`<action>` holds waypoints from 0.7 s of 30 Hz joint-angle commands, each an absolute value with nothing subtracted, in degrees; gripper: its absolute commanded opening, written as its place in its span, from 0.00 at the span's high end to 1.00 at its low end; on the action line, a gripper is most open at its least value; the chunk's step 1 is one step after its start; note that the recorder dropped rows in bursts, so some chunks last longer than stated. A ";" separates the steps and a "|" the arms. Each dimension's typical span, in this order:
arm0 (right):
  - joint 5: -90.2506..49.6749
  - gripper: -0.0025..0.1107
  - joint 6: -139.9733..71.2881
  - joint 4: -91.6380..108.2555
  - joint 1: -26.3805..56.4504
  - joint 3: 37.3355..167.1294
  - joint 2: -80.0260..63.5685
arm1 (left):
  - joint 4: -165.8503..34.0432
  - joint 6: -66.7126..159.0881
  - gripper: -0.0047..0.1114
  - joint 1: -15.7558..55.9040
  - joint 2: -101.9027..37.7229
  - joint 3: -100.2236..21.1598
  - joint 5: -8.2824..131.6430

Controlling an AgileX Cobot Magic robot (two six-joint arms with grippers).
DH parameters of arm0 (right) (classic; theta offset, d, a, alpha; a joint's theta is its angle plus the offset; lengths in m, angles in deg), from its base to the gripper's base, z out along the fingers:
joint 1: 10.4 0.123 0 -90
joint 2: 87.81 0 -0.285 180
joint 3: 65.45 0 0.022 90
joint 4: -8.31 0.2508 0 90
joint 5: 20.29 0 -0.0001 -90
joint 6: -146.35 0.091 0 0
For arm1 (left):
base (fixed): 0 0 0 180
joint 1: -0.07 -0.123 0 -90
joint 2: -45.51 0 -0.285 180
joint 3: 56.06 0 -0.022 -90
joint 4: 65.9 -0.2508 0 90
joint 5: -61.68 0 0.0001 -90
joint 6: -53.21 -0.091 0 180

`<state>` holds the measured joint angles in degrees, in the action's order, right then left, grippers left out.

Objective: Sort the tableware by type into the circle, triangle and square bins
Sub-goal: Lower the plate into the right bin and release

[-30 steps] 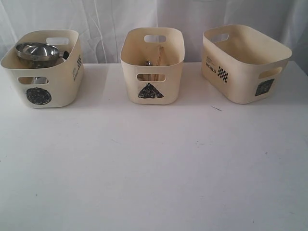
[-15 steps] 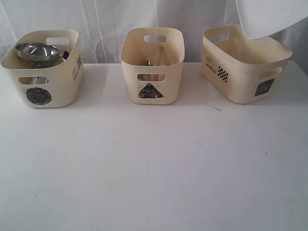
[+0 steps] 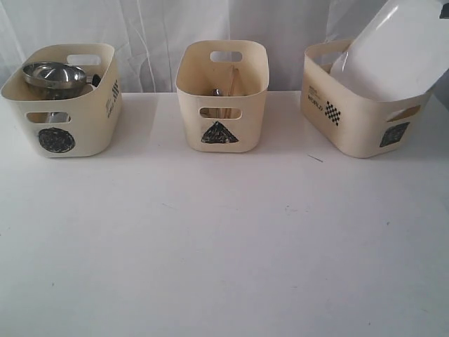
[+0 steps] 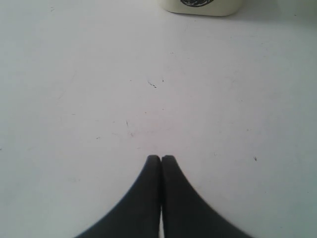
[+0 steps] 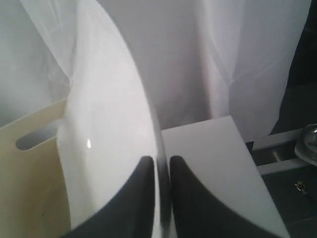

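Observation:
A large white squarish plate (image 3: pixel 400 53) leans tilted in the square bin (image 3: pixel 351 119), its upper part rising past the bin's rim at the far right. My right gripper (image 5: pixel 161 161) is shut on the plate (image 5: pixel 104 139), one finger on each side of its rim, above the bin's wall (image 5: pixel 29 173). The circle bin (image 3: pixel 70 119) at the left holds a steel bowl (image 3: pixel 54 74) on other steel ware. Wooden chopsticks (image 3: pixel 231 81) and cutlery stand in the triangle bin (image 3: pixel 221 98). My left gripper (image 4: pixel 161 157) hangs shut and empty over the bare table, short of the circle bin (image 4: pixel 200 6).
The three cream bins stand in a row along the back of the white table (image 3: pixel 224 239), before a white curtain (image 3: pixel 154 28). The table's right edge (image 5: pixel 247 168) lies just beyond the square bin.
The plate came in from the upper right and went down into the square bin. The bin slid a little to the right. The left gripper stayed put.

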<state>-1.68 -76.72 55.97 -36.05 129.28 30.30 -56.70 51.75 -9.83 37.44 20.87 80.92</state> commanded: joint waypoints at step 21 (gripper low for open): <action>28.43 0.98 -27.45 -10.35 -33.88 130.81 17.83 | -56.19 51.70 0.96 -9.86 37.72 21.16 83.14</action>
<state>26.87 -47.92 15.45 -33.67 131.51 18.95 -56.70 51.75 -9.83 37.44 20.87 80.92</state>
